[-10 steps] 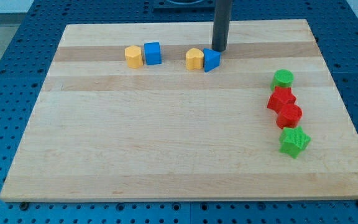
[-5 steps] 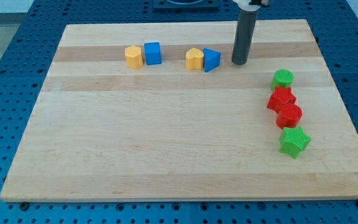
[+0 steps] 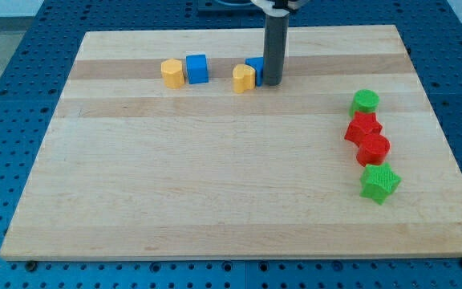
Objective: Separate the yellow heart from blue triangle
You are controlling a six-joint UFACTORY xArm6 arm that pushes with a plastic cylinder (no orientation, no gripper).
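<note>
**Two blocks not yet parted, near the bench's far edge**

Two task blocks sit touching, close to the middle of the far edge of the bench [image 3: 215,201]: the yellow heart [image 3: 244,79] on the left-edge side, the blue triangle [image 3: 254,67] pressed against it and half hidden behind my rod. My tip [image 3: 272,83] stands against the triangle's side that faces the right edge. The tool is a bare rod with nothing to open or close, and it holds nothing.

I judge the split unfinished. Next, I would bring my tip between the pair and push only one block away.

The heart's lobes seem to face the near edge; I cannot make out the triangle's heading or long axis.
</note>
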